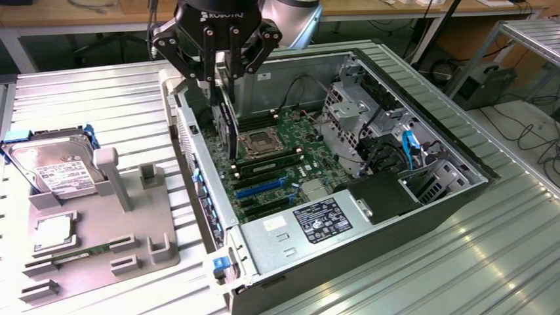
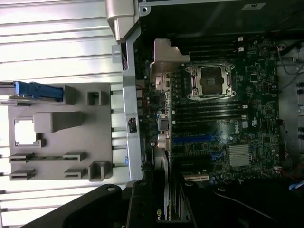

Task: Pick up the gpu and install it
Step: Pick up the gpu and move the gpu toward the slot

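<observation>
Toward the table's (image 1: 490, 262) near edge, a grey tray (image 1: 131, 243) carries a hard drive (image 1: 52, 170) beside the open computer case (image 1: 442, 210). Farther back, the gripper (image 1: 220, 73) is partly closed on the gpu (image 1: 225, 118). It holds the gpu upright, edge-down, over the motherboard (image 1: 280, 164) inside the case.

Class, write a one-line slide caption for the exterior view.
Robot hand holds the gpu upright over the motherboard of the open computer case.

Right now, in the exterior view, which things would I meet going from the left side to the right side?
hard drive → gpu → CPU socket → drive cage → blue cable
</observation>
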Tool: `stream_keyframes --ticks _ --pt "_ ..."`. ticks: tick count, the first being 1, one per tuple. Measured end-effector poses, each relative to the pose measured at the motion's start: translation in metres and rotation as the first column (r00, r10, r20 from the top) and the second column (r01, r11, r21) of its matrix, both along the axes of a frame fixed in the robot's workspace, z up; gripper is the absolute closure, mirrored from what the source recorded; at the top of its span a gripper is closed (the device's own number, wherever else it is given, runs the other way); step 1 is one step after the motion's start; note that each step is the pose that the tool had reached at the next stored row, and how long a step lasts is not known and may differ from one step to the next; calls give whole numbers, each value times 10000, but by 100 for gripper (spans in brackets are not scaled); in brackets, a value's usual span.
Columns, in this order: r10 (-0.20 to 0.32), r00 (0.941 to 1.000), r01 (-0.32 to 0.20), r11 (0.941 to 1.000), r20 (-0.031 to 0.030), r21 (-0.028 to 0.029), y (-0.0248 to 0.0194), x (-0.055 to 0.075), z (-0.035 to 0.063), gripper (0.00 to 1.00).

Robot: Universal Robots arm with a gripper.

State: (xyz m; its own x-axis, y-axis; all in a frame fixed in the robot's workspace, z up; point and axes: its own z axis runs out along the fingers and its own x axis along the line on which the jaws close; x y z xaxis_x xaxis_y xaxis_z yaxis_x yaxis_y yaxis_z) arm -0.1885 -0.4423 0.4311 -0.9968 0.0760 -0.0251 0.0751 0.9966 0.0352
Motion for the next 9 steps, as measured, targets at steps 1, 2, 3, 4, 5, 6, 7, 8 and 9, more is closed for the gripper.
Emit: stream_keyframes --ticks 1,2,3,4,5,6,7,8,9 --pt "0 10000 0 10000 0 0 0 9 0 74" --pt "0 10000 0 10000 0 0 0 23 0 74" --pt "0 10000 0 10000 0 1 0 32 0 74" --pt "0 10000 0 10000 0 0 0 41 0 74" --pt "0 10000 0 10000 0 0 0 51 0 74" --pt "0 10000 0 10000 1 0 0 59 0 74" --pt "0 10000 0 10000 0 0 0 65 0 74" --pt "0 10000 0 10000 1 0 0 73 -1 74" --pt "0 10000 0 10000 1 -1 0 78 -2 74"
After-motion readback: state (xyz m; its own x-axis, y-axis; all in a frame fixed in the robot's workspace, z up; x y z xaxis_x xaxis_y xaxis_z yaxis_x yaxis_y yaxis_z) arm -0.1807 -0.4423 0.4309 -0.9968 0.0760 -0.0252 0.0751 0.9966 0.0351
